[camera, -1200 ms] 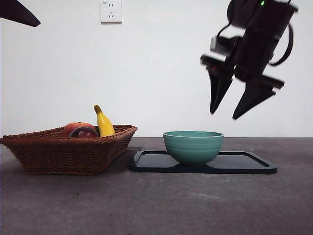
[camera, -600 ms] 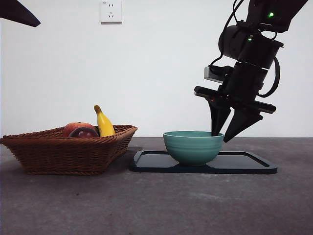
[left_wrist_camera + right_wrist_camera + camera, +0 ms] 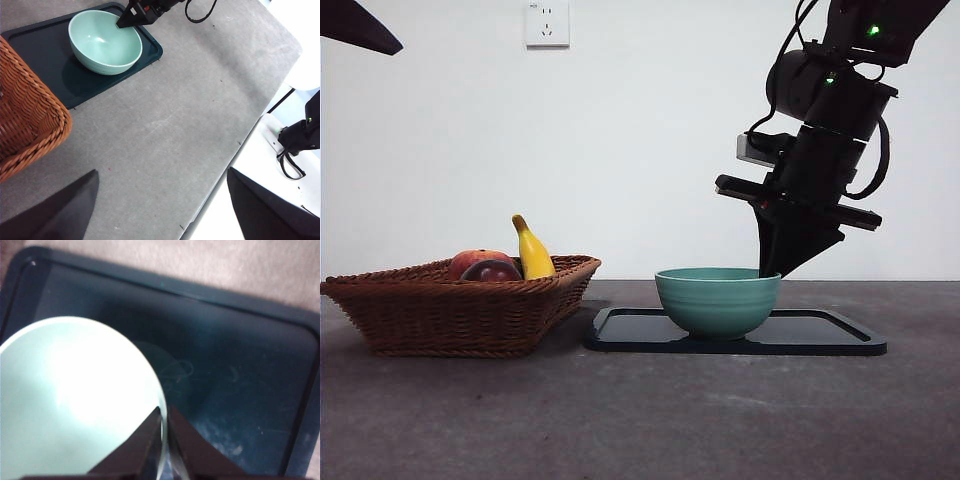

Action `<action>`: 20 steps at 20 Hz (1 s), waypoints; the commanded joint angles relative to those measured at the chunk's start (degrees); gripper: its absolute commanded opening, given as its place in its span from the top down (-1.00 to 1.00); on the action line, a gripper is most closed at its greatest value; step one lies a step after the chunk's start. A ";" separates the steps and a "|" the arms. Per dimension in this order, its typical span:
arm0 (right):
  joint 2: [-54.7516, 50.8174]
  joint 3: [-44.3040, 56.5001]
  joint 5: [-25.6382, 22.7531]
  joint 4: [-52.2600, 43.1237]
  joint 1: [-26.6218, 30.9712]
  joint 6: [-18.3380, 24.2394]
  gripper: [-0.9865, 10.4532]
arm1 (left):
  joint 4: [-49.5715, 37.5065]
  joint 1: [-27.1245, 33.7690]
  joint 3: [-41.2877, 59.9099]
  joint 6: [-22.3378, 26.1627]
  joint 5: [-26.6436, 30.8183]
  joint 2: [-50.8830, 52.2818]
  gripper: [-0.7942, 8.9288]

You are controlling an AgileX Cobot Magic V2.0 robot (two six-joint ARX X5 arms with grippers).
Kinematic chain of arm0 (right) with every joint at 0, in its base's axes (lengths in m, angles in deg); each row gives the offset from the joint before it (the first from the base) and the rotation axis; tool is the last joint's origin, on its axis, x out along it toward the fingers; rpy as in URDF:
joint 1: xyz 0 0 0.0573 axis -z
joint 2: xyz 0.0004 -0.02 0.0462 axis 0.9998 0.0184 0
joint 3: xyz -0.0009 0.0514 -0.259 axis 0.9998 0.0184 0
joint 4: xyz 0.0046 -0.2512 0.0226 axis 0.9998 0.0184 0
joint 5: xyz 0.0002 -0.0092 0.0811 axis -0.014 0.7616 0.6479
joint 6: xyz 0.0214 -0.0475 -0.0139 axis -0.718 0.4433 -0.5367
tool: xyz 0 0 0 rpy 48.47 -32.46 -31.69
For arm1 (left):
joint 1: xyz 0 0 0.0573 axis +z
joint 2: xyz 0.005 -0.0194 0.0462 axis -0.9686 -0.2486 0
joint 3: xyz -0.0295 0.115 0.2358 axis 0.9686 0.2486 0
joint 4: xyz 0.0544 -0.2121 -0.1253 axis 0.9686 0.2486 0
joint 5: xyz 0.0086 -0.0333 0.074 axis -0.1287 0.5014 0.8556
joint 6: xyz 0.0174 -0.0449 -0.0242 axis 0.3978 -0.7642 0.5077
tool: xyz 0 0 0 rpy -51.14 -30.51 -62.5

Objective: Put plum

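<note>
Right gripper (image 3: pixel 772 268) fingers pinched together, left gripper (image 3: pixel 160 200) spread wide.

The right arm's black gripper (image 3: pixel 772 262) has two tapering pointed jaws under a flat crossbar, a grey block beside it, looping black cables and small green lights higher up.

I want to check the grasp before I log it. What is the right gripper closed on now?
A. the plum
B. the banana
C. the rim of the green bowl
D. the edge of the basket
C: in the right wrist view, the right gripper has one jaw on each side of the green bowl rim.
</note>
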 commanded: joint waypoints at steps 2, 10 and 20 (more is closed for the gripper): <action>-0.96 -1.36 -0.04 -0.48 -0.24 -0.17 0.80 | -0.24 -0.17 -0.57 0.70 -0.31 -0.35 0.01; -15.32 -1.36 2.27 6.27 -0.42 0.90 0.80 | -0.22 -0.17 -0.57 0.70 -0.31 -0.35 0.01; -31.95 1.05 2.82 18.05 -4.37 3.76 0.80 | -0.07 -0.17 -0.57 0.70 -0.31 -0.35 0.01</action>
